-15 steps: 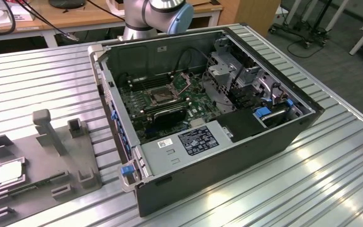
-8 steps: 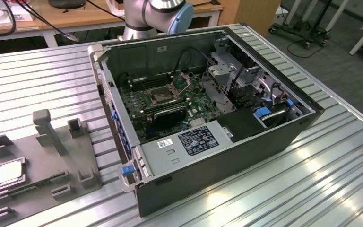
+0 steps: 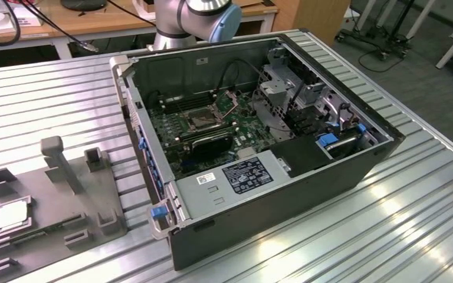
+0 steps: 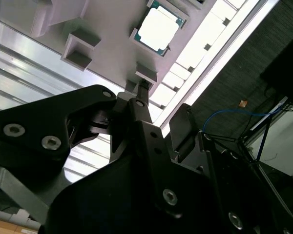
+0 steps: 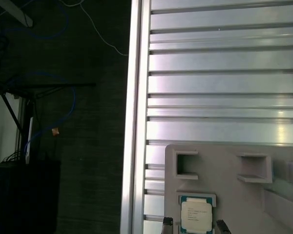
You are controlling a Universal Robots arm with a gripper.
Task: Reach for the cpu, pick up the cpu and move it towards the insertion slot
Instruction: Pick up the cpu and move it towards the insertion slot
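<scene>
Jaws of gripper (image 5: 193, 225) spread, tips still well above cpu (image 5: 196, 216), flat silvery sq w/ dark rim, seated in blocky grey plastic fixture (image 5: 234, 204) on ribbed metal table (image 5: 224, 83); insertion slot (image 3: 201, 121) well apart, inside open PC case (image 3: 305, 188)

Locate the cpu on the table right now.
The cpu lies flat in a pocket of the grey fixture plate at the exterior view's left, on the slatted table, outside the open computer case.
</scene>
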